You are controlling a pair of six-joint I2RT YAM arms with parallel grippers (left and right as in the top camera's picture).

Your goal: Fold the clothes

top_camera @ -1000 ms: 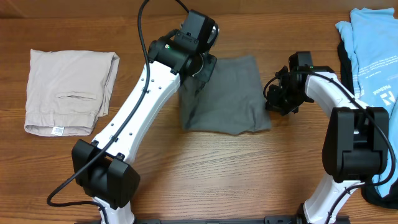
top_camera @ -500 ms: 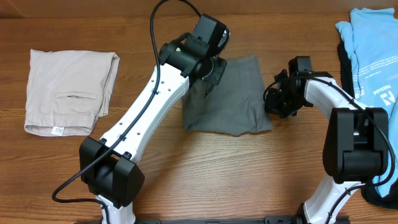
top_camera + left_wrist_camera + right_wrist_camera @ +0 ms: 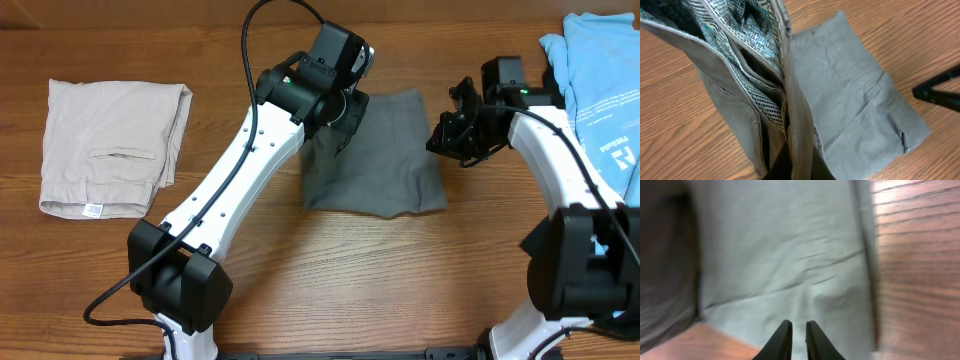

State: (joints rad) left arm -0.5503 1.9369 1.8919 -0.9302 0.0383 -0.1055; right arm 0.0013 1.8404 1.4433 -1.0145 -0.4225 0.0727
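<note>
The clothes, dark grey shorts [image 3: 385,165], lie in the middle of the table. My left gripper [image 3: 342,108] is shut on their left edge and holds it raised. In the left wrist view the pinched waistband [image 3: 785,115] runs up from the gripper [image 3: 800,172], showing patterned lining, and the rest of the shorts [image 3: 855,115] lies flat. My right gripper [image 3: 447,135] hovers by the shorts' far right edge. In the right wrist view that gripper [image 3: 799,330] is all but shut, a thin gap, nothing in it, above the grey cloth [image 3: 790,255].
Folded pale beige shorts [image 3: 110,140] lie at the far left. A light-blue shirt [image 3: 600,80] lies over dark cloth [image 3: 553,90] at the right edge. Bare wood runs along the table's front.
The left gripper carried the raised edge to the right and the shorts slid slightly right. The right gripper moved up, off the shorts' right edge.
</note>
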